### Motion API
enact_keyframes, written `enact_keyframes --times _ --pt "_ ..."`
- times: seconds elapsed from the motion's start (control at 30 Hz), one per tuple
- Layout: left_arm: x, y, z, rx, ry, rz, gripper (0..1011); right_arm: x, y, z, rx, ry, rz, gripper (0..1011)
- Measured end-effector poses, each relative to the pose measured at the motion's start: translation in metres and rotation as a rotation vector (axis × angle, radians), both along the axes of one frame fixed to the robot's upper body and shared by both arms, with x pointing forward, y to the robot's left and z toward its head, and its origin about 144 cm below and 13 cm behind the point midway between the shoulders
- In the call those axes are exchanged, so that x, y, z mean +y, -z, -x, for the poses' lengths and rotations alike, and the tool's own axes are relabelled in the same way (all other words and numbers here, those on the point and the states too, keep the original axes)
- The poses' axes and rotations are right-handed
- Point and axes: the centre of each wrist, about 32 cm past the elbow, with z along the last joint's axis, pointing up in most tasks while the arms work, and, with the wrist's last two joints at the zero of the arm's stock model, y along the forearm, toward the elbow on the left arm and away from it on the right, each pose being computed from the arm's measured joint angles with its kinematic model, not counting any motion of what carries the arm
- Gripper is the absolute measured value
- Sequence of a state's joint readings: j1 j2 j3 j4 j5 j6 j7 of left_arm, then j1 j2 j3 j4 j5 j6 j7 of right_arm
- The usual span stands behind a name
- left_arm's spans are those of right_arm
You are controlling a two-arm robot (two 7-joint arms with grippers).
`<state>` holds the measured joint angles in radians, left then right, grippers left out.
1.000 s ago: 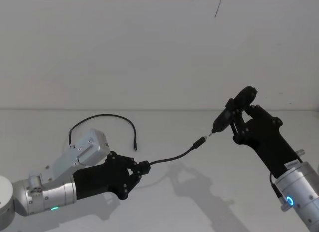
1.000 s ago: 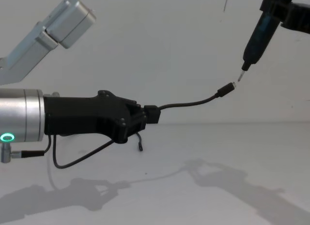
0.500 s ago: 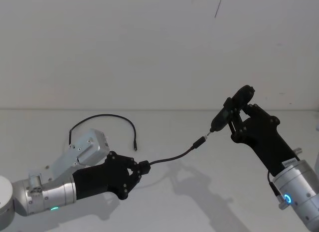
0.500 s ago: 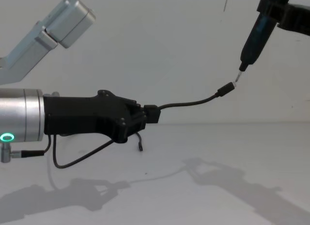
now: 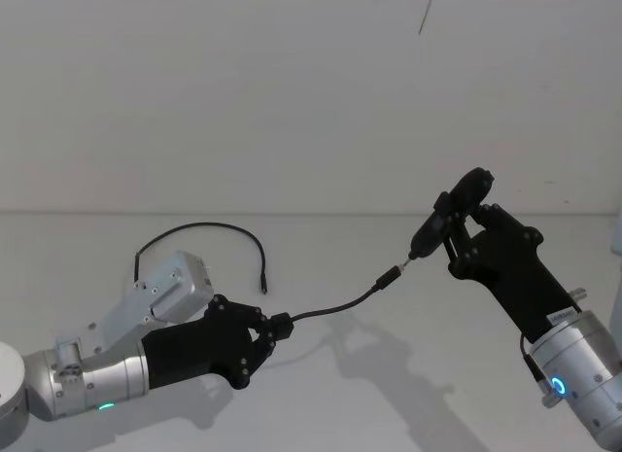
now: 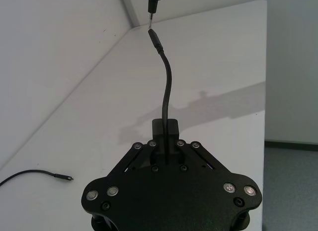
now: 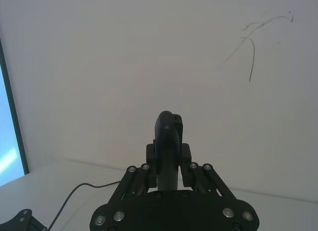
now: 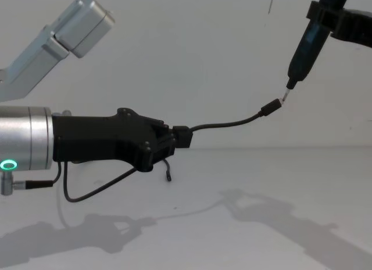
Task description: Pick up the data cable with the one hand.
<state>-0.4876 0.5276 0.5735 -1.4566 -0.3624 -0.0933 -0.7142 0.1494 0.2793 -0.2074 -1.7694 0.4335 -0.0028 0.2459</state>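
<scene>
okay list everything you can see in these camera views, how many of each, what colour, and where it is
data cable: one, black, held clear of the table; clamped partway along in the left gripper, one end plug raised toward the tool tip.
rest of the data cable: black, curving behind the left arm.
pointed tool: one, black with a metal tip, held in the right gripper, tip right at the data cable's raised plug.
table: one, white, under both arms.
wall: white, behind the table, with a thin dark mark.
left gripper: black, low on the left.
right gripper: black, raised on the right.
</scene>
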Motion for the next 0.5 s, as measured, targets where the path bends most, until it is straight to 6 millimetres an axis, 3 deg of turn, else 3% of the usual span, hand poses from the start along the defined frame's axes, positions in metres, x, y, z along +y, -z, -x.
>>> enact_keyframes --times 0.5 --pt "0.0000 0.0000 0.0000 0.000 0.000 0.000 41 -0.0003 -0.0007 -0.0005 0.003 0.001 0.006 263"
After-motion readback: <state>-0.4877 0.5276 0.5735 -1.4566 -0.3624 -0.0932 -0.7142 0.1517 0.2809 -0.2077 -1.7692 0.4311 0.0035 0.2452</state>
